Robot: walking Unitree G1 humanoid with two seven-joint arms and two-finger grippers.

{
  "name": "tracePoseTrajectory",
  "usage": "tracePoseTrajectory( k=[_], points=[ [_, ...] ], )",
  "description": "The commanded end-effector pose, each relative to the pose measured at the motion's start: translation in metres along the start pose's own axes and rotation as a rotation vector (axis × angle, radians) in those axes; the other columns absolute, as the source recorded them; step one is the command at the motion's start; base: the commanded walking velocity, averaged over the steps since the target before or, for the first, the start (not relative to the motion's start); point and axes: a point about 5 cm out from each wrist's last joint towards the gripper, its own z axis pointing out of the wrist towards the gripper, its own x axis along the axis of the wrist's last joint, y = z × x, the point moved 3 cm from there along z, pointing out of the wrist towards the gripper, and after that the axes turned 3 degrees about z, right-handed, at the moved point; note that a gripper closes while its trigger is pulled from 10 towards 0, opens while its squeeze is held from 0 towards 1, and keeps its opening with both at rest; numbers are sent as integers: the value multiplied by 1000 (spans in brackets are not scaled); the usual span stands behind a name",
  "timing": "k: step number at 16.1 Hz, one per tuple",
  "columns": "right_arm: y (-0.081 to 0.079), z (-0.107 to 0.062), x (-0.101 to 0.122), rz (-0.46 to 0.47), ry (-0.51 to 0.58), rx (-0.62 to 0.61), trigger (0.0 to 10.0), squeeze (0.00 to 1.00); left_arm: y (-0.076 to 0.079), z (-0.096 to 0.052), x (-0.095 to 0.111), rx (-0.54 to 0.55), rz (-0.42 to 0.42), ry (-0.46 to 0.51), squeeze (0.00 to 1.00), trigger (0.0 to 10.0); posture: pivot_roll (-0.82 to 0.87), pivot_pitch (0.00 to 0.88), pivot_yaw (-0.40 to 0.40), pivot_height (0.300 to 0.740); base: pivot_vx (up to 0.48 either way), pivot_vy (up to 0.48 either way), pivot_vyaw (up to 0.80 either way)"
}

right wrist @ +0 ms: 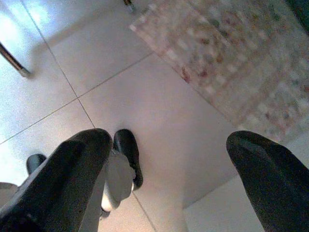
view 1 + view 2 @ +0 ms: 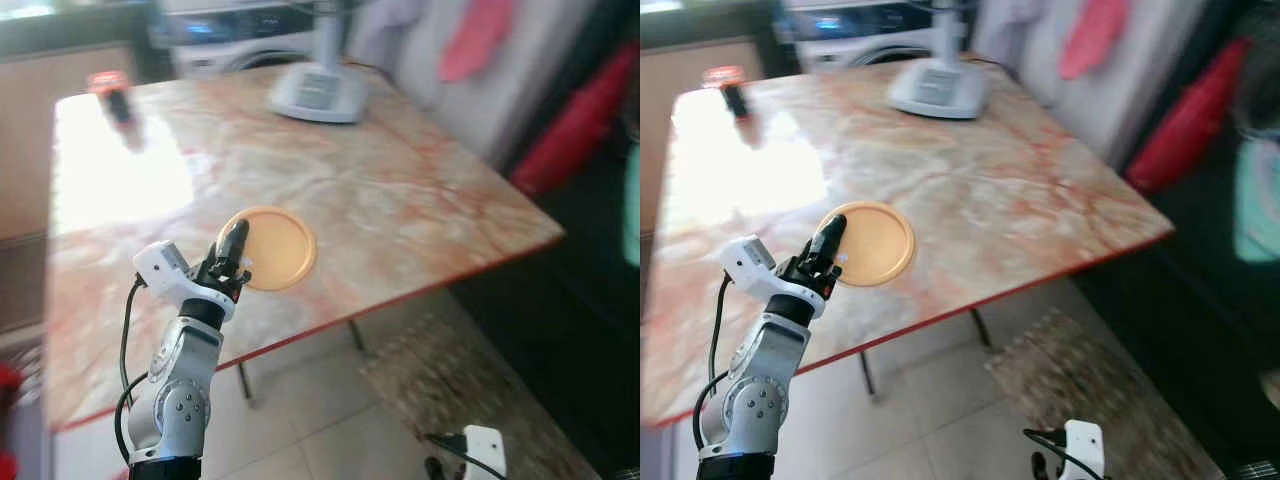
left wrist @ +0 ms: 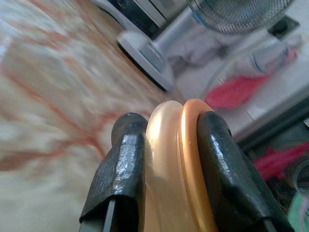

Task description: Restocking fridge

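The left arm rises nearest the head camera, and its left gripper (image 2: 232,250) is clenched on the rim of an orange plate (image 2: 272,248); the left wrist view shows the two black fingers (image 3: 118,179) pinching the rim edge-on, so the plate (image 3: 181,164) seems to be two nested discs or one with a pale inner face, I cannot tell which. Taking the marble table (image 2: 400,200) as the landmark, the plate hangs over its near part, lifted clear of the top. At the table's far side stands a fan base (image 2: 318,92), and at its far left corner a small dark item with a red top (image 2: 112,92), blurred. Below the table's near edge, the right gripper (image 1: 169,164) hangs idle over the tiled floor, fingers spread and empty. The chief risk, as I judge it, is the thin rim grip: a smooth plate held at one edge could pivot or slip while walking to the fridge, or clip the table edge on withdrawal.
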Motion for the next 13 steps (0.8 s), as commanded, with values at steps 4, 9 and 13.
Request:
tracePoseTrajectory(
  k=[4,9,13],
  points=[
    [-8,1,-4,-16,-17,9,10000,0,6,1,3,-16,9,10,0,10000,-100,75,-39,740,0,0,-800],
    [-5,1,-1,-20,-19,11,10000,0,6,2,3,-17,7,10,0,10000,-102,74,-39,740,0,0,-800],
    [-4,1,-1,-25,-24,15,10000,0,7,1,2,-19,3,11,0,10000,-100,74,-40,740,0,0,-800]
  ],
)
